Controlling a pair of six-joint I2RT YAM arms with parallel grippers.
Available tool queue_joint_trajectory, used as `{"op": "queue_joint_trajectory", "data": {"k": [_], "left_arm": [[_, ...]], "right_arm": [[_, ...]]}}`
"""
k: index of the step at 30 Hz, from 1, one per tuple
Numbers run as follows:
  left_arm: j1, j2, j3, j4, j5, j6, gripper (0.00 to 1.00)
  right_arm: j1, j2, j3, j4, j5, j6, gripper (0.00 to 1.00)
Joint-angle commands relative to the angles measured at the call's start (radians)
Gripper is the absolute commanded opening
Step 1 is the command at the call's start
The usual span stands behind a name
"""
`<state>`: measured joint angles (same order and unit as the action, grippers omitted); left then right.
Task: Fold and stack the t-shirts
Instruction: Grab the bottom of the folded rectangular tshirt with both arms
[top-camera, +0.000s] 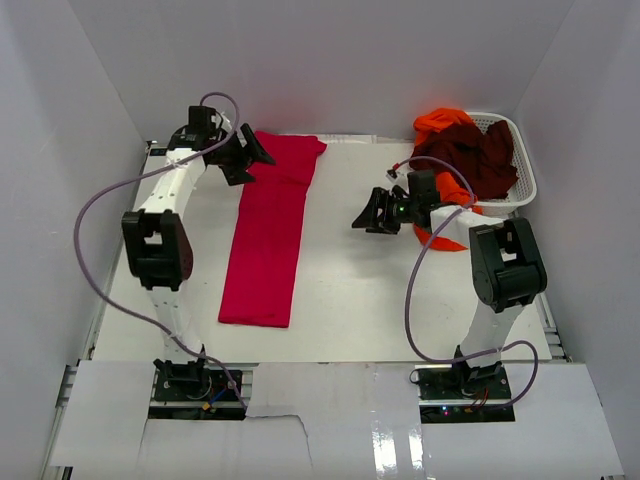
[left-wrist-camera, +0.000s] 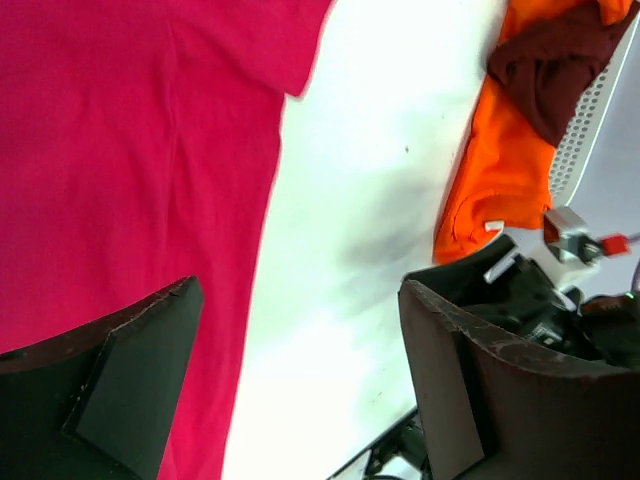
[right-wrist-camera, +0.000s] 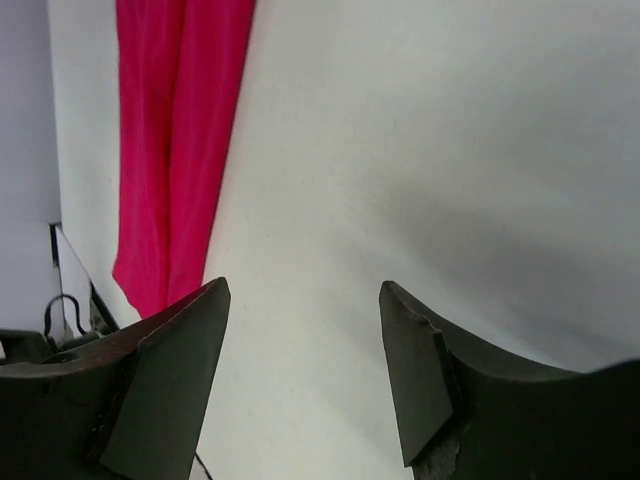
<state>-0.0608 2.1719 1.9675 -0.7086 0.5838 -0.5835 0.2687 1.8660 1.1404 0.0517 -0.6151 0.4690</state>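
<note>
The crimson-red t-shirt (top-camera: 267, 228) lies on the table folded into a long narrow strip; it also shows in the left wrist view (left-wrist-camera: 120, 160) and the right wrist view (right-wrist-camera: 170, 150). My left gripper (top-camera: 252, 156) is open and empty, above the strip's far end. My right gripper (top-camera: 366, 219) is open and empty over bare table right of the strip. The orange t-shirt (top-camera: 440, 122) and the dark maroon t-shirt (top-camera: 480, 155) sit heaped in the white basket; the orange one (left-wrist-camera: 500, 170) hangs over its rim onto the table.
The white mesh basket (top-camera: 521, 160) stands at the far right corner. White walls close in the table on three sides. Cables loop off both arms.
</note>
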Motion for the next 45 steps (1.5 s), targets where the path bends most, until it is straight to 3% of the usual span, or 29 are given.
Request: {"op": "queue_joint_trajectory", "data": {"k": [1,5,12,20,24,34,38,45], "left_arm": [[0.003,-0.306,-0.140,-0.110,-0.178,0.065,0.90],[0.003,-0.474,-0.489,-0.173,-0.292,0.135,0.89],[-0.011,-0.609,-0.814,-0.180,-0.420,0.148,0.88],[-0.013,-0.630,-0.834,-0.198,-0.603,0.152,0.87],[-0.011,-0.632,-0.852,-0.201,-0.614,0.129,0.86],[-0.016,-0.639,-0.927,-0.151,-0.661,0.123,0.83],[-0.016,-0.630,-0.953,-0.121,-0.655,0.116,0.77],[-0.077,-0.627,-0.957,-0.106,-0.647,0.105,0.77]], "right_arm": [[0.050,-0.073,-0.134,-0.044,-0.008,-0.055,0.68],[0.139,-0.169,-0.238,-0.079,0.078,-0.055,0.68],[0.342,-0.189,-0.277,-0.104,0.130,0.028,0.66],[0.526,-0.078,-0.145,-0.096,0.192,0.127,0.64],[0.581,-0.021,-0.007,-0.147,0.244,0.141,0.64],[0.671,0.202,0.376,-0.453,0.415,0.132,0.56],[0.679,0.223,0.386,-0.503,0.446,0.146,0.53],[0.693,0.197,0.349,-0.536,0.515,0.148,0.53]]}}
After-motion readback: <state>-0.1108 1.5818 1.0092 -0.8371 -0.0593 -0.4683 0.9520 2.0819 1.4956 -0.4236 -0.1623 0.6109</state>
